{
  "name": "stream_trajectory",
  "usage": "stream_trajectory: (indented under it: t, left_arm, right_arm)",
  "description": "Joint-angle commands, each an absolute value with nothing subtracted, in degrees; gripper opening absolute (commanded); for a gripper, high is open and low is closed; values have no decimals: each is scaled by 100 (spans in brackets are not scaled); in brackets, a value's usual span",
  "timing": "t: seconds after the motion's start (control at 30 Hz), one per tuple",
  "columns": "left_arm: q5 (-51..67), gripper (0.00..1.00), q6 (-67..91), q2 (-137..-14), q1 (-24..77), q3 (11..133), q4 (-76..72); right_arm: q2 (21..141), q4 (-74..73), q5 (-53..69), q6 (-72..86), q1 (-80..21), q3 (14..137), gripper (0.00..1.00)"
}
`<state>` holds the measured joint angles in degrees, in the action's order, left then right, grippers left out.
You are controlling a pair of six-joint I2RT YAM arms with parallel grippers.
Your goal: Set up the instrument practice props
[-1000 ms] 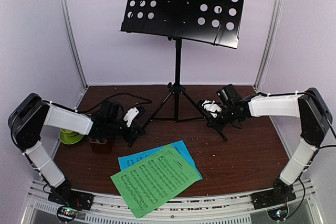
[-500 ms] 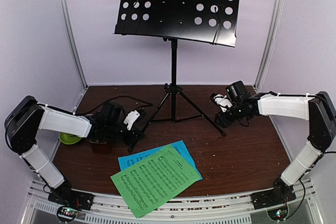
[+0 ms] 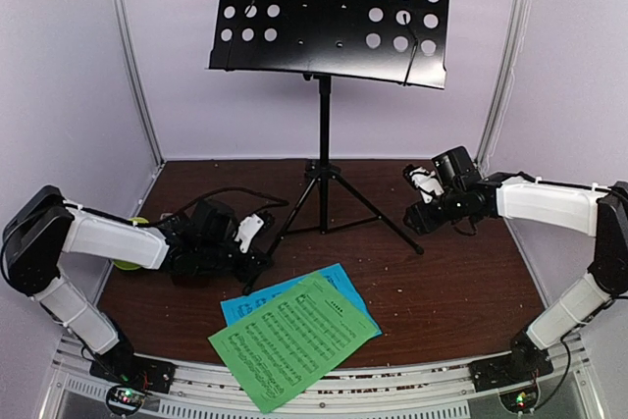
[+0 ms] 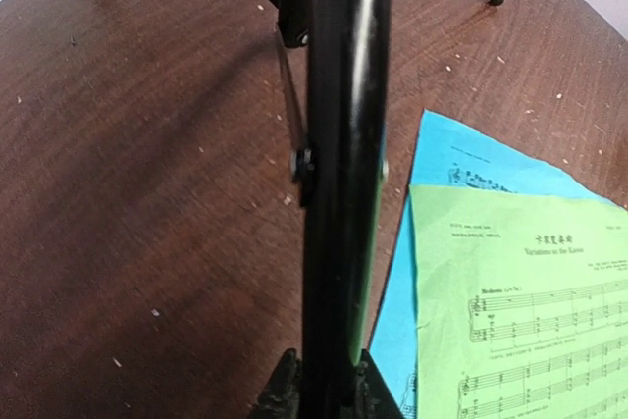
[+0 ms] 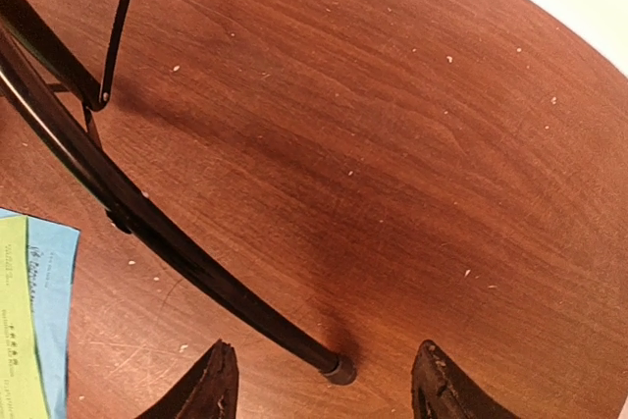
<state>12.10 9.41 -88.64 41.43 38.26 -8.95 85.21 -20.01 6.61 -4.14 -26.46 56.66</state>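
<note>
Moved: right gripper [image 5: 326, 380] has let go of the music stand [image 3: 324, 134] and drawn back a little; the stand now stands straighter.
Done: stand upright at the back middle of the table [image 3: 461, 282].
Left to do: green sheet [image 3: 291, 338] lies flat on the blue sheet [image 3: 345, 282] at the near edge; the metronome is possibly hidden behind the left arm.
Left gripper [image 4: 327, 394]: jaws narrow, clamped on the stand's front-left leg.
Right jaws: wide, flanking the right leg's foot [image 5: 340, 370], apparently touching nothing.
</note>
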Motion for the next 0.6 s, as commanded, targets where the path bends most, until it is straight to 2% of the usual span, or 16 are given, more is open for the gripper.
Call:
stream_trajectory:
  t: [0.0,0.13,0.23,0.4,0.57]
  left_arm:
    - [1360,22,1474,-8613,4264,3546,-266]
    - [1038,41,1453,-8212,4263,3476,-123]
    - [812,50,1431,-7869,4270,3476,34]
    - [998,55,1265,-7267,4271,3314,313]
    - [1180,55,804,-6911,4503,3227,870]
  right_arm:
    - [8325,-2340,1091,193,-2649,5609,62]
    - [8020,-2380,1493,872,-2710,5333,62]
    - [7693,-2327,1821,1500,-2781,5082,62]
    - [7285,-2222,2520,2421,-3069,4555,62]
    - [7194,-2307,2705,2669,-3510,4315,61]
